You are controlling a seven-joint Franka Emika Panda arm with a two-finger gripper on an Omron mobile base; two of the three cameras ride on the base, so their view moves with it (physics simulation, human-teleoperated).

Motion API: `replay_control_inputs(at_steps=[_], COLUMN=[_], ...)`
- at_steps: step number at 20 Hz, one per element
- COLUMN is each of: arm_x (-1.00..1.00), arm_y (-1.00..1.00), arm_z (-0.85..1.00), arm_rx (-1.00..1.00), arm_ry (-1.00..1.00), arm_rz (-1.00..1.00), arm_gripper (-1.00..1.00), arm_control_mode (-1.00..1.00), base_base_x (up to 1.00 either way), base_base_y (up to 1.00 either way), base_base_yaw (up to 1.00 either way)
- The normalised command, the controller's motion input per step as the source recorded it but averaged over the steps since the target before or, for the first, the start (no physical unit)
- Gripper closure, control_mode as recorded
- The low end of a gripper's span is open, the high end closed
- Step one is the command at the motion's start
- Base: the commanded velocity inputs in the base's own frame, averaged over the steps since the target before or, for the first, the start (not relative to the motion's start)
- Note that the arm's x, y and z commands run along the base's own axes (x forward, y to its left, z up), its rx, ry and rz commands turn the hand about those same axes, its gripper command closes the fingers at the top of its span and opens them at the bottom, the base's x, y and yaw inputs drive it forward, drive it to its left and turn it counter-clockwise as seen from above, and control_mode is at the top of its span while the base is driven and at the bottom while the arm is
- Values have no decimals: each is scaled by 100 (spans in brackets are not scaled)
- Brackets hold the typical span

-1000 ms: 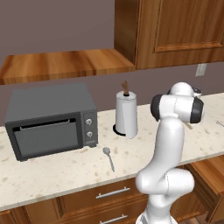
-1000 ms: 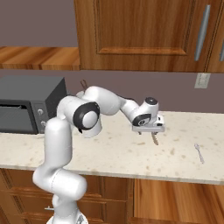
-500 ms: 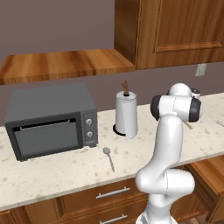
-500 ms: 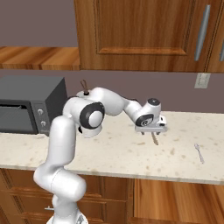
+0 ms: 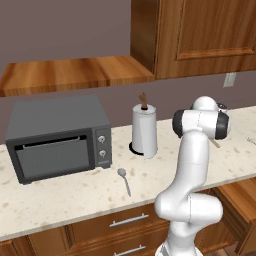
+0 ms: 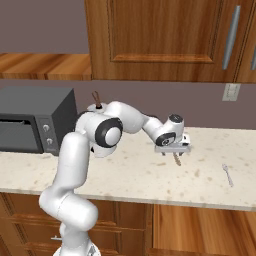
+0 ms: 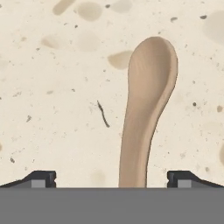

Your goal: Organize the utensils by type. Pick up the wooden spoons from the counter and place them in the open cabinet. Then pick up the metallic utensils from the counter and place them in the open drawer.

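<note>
Hand view: wooden spoon [image 7: 146,109], pale tan with an oval bowl at upper right of frame, its handle running down to bottom centre between the fingertips [image 7: 41,178], which stand spread wide on either side, apart from it. Right base view: gripper [image 6: 173,150] hangs mid-frame over the counter [image 6: 130,175], spoon handle poking below it; bare stone lies around, with a small silver fork [image 6: 227,174] at far right near the front edge.

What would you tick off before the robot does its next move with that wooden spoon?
1. Wooden spoon between the tool's fingertips: ok, seen in the hand view.
2. Fingertips closed on its handle: not ok; they stand wide apart.
3. Spoon clear of the counter: cannot tell.
4. Open cabinet within sight: ok, the open wooden shelf shows at upper left.
5. Small silver spoon out of the way: ok, it lies near the microwave.
</note>
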Motion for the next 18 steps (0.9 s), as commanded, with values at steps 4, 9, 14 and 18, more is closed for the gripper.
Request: replay_control_inputs(at_steps=[4,9,14,18], arm_x=[7,11,6,0], arm_y=[-5,-7,-2,0], arm_z=[-17,-16,-27,-40], arm_rx=[-2,-2,-1,0], arm_ry=[0,0,0,1], arm_rz=[0,0,0,0], arm_gripper=[-100,-100,-100,100], arm_control_mode=[-100,-100,-100,-100], base_base_x=[0,0,0,0], base_base_y=[0,0,0,0], base_base_yaw=[0,0,0,0])
